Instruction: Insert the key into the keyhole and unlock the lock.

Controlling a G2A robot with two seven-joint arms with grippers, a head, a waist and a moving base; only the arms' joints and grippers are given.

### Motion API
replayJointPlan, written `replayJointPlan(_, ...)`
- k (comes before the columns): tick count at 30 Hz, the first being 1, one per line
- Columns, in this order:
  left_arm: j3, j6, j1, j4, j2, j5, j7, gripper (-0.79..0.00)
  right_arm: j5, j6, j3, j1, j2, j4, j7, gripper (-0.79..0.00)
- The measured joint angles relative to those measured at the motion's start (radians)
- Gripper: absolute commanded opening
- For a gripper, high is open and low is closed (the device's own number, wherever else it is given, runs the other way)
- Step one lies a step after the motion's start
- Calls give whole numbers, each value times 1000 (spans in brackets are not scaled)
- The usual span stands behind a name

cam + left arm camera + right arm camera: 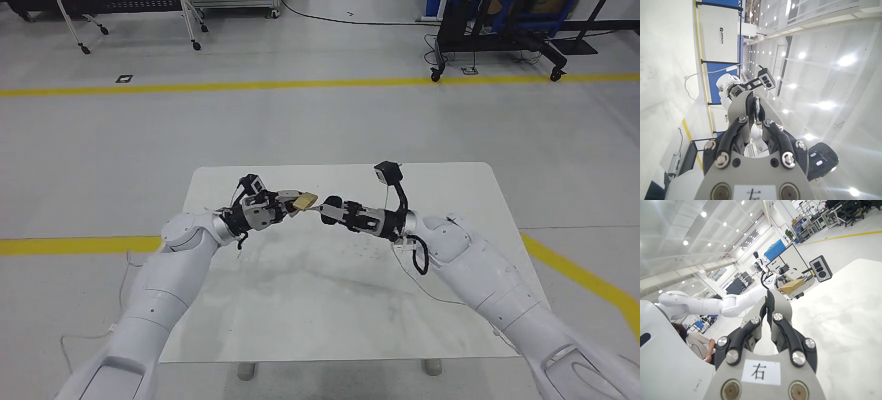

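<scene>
A brass padlock [305, 201] hangs above the back middle of the white table [450, 300], with my left gripper [288, 202] shut on it. In the left wrist view the silver shackle [757, 108] sits pinched between the left gripper's [753, 103] fingers. My right gripper [327, 211] faces the lock's end from the other side, fingers shut. A thin sliver of the key [318, 208] juts from it toward the lock. In the right wrist view the right gripper [768, 298] is pressed together just short of the padlock [791, 286]; the key's blade is hidden there.
Both arms meet in the air over the table's far half. The tabletop below them [838, 323] is bare and white. Wheeled racks [500, 40] stand on the floor well behind the table, beyond a yellow floor line [200, 88].
</scene>
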Motion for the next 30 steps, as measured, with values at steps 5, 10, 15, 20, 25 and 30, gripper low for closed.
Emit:
replayJointPlan(5, -28, -90, 25, -33, 5, 28, 66, -785, 19, 41, 6, -8, -8, 18, -20, -785)
replayJointPlan(10, -38, -152, 58, -86, 9, 82, 112, -785, 58, 68, 16, -19, -16, 20, -22, -785)
replayJointPlan(15, -47, -149, 75, -115, 12, 103, 128, -785, 84, 105, 17, -17, -25, 35, 5, -785)
replayJointPlan(20, -58, -156, 86, -132, 14, 109, 136, -785, 102, 123, 26, -16, -34, 53, 6, -785)
replayJointPlan(25, -68, -195, 97, -149, 15, 134, 173, -785, 108, 122, 33, -18, -41, 58, 22, -785)
replayJointPlan(30, -76, -275, 123, -187, 16, 200, 248, -785, 168, 137, 37, -24, -47, 63, 77, -785)
